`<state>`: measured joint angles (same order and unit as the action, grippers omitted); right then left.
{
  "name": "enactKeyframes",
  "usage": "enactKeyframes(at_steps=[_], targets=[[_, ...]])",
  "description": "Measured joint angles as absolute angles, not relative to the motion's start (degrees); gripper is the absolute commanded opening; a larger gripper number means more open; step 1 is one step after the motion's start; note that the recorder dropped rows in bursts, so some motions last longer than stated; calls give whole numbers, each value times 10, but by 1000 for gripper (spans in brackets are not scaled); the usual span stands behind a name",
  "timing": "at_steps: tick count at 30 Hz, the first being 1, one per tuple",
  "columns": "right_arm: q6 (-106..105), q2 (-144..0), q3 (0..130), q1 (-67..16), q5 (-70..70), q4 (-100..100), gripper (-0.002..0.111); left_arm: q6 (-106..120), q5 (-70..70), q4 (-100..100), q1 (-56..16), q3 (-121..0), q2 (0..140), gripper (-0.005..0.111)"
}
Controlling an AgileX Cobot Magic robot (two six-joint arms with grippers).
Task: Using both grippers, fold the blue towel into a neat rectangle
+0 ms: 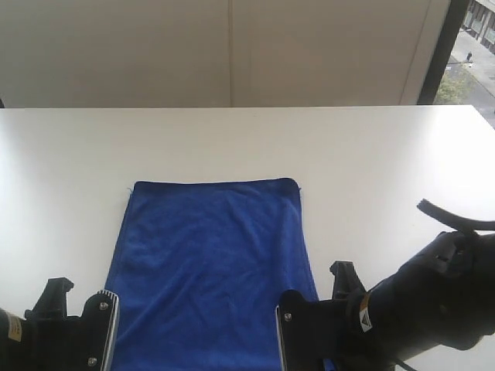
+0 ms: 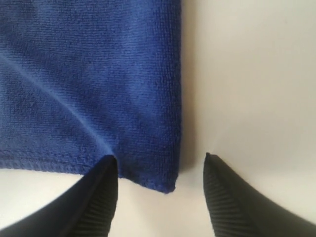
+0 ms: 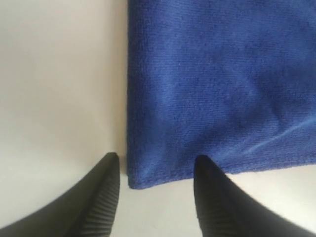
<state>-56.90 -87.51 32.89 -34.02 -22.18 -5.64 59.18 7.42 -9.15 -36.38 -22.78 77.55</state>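
Exterior view gives you the layout. The towel [image 1: 209,270] lies flat on the tabletop [image 1: 371,154] with its far hem straight and both far corners square. Each arm sits at one of the towel's near corners. That placement makes sense: a fold carrying the near hem onto the far hem needs both corners lifted together, or the cloth skews.

Left wrist view shows you the left pincer [image 2: 160,163] spread wide and pinching nothing. One fingertip [image 2: 109,170] rests on the towel just inside the near hem, where a shallow crease runs off across the cloth. The other tip stands on bare tabletop just beside the towel's side edge. The corner lies between them, so closing from here would likely gather it.

Right wrist view shows you the right pincer [image 3: 155,165] likewise spread and empty. It straddles the towel's other near corner, with one tip on tabletop beside the side edge and one over the cloth near the hem. You cannot tell whether that second tip touches the cloth.

Judge this as the grasp step, with neither corner taken yet. Check that each pincer takes the corner's whole thickness, since the towel's side edges look rounded, as if doubled, and a loose layer would spoil the rectangle.
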Motion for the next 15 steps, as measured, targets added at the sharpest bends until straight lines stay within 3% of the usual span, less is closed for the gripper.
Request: enactKeyframes(at_steps=[15], targets=[[-569, -875, 329, -340, -222, -55, 39, 601, 73, -92, -364, -228, 776, 57]])
